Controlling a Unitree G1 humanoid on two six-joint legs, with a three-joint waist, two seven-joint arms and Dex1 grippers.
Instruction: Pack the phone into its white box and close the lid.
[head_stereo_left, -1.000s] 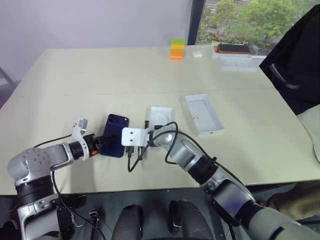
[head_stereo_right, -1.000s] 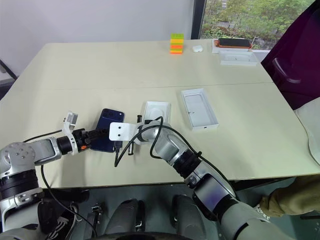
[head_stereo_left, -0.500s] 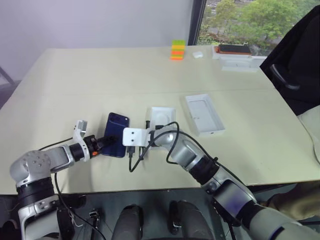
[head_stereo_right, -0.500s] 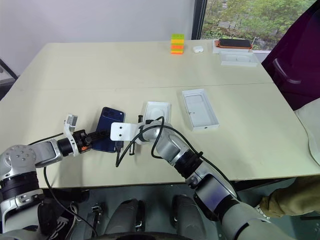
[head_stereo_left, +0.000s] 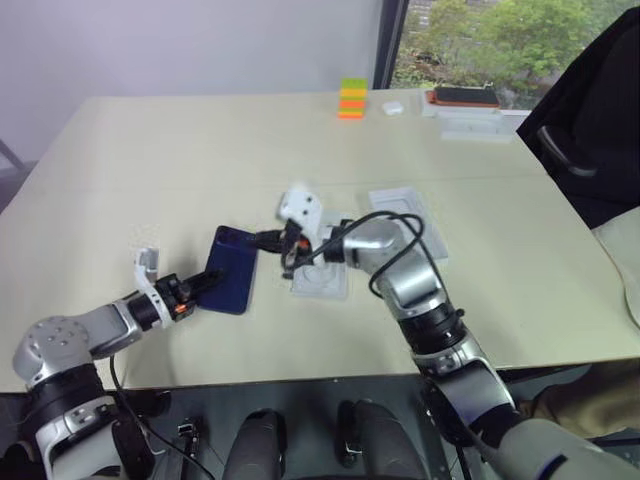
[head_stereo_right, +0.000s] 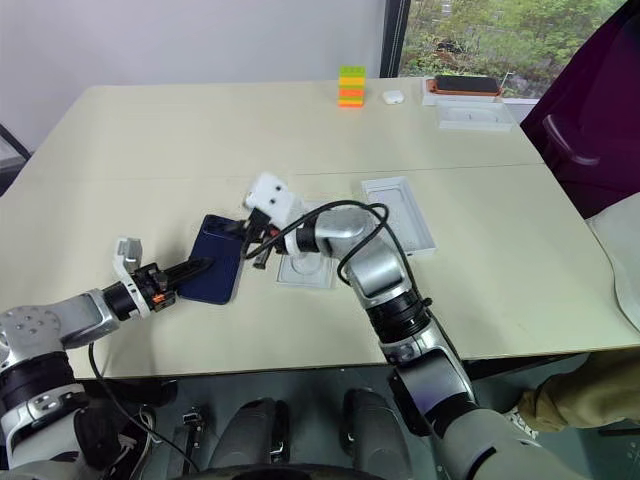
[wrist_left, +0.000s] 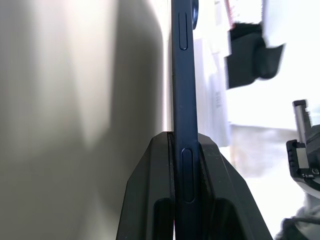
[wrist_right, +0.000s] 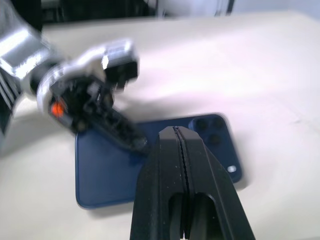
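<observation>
**Phone gripped at its edge; right arm lifts away**

Now the left gripper (wrist_left: 182, 165) has closed from a wider gap a second ago and pinches the near long edge of the phone (head_stereo_left: 229, 281), its two black fingers flat against both faces. The phone's far end seems to rest on the table (head_stereo_left: 150, 160), though the head views leave that unclear. The right gripper (wrist_right: 180, 150), fingers pressed together and holding nothing, has risen from the table and hangs above the phone's camera corner. That uncovers the thin white insert (head_stereo_left: 322, 270) just right of the phone.

With the phone secured, carrying it can begin. The white box (head_stereo_left: 405, 222) lies farther right, partly behind the right arm, which, with its looping cable (head_stereo_left: 385, 250), stands across the way. Colored blocks (head_stereo_left: 352, 100) sit far off.
</observation>
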